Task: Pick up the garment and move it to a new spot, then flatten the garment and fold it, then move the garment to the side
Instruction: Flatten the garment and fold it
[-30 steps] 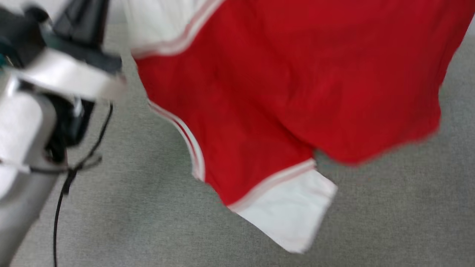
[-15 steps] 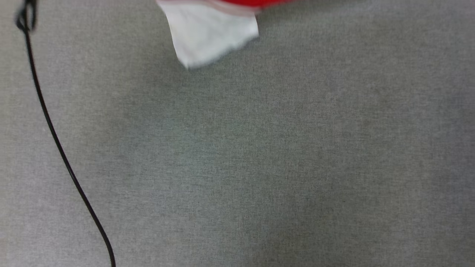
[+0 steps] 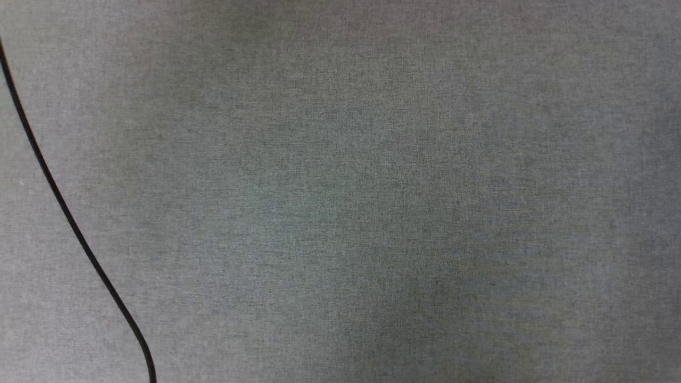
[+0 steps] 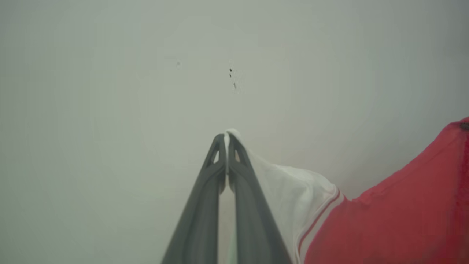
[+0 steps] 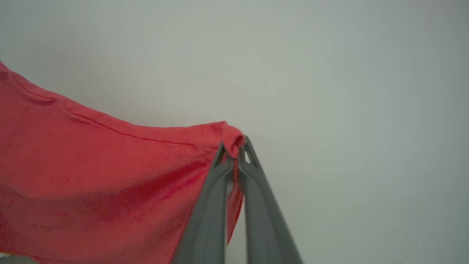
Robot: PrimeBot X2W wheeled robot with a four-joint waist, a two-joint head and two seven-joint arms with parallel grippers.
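The left gripper (image 4: pixel 226 137) pinches the white sleeve tip of the red jersey shirt with white sleeves (image 4: pixel 388 220), which hangs at the lower right. The right gripper (image 5: pixel 234 146) squeezes its red edge, and the shirt spreads left. A thin black cable (image 3: pixel 64 213) crosses the grey surface (image 3: pixel 372 186).

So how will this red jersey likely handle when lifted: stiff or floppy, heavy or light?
Probably floppy: the jersey sags in soft folds away from the right gripper. Likely light: thin pinches of its white sleeve in the left gripper and red edge in the right seem to carry it.
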